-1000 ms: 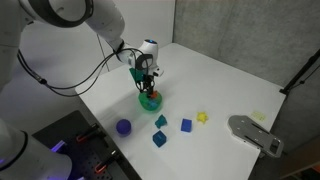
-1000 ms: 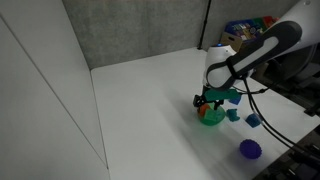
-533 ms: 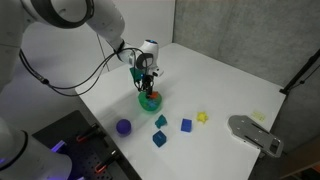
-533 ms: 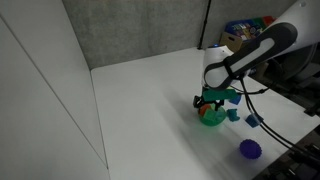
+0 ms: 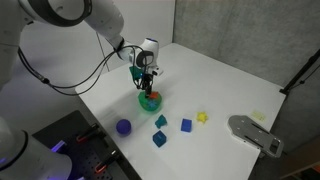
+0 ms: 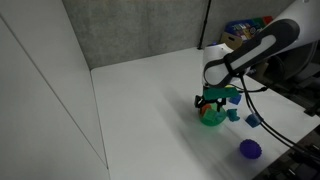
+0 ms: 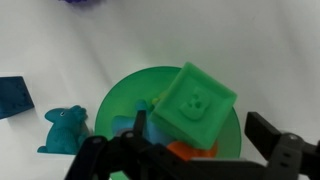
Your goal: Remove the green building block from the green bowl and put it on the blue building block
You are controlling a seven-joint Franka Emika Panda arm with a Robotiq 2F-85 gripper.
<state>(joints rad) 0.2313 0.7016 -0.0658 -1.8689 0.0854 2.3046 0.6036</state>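
Looking down the wrist cam: teal bunny (image 7: 65,128) on the desk (image 7: 270,50), then the green bowl (image 7: 118,100) just right of it, green building block (image 7: 195,105) sitting tilted inside, and my jaws spread apart either side, not gripping it.

The arm (image 5: 72,14) comes in from the upper left of the frame in an exterior view and bends down through a white wrist (image 5: 148,50). It holds the gripper (image 5: 148,90) pointing straight down, just left of centre. In an exterior view the arm (image 6: 256,45) enters from the upper right, with the gripper (image 6: 210,104) low and right of centre. In the wrist view the 2 dark fingers (image 7: 105,160) rise from the lower edge, spread well apart.
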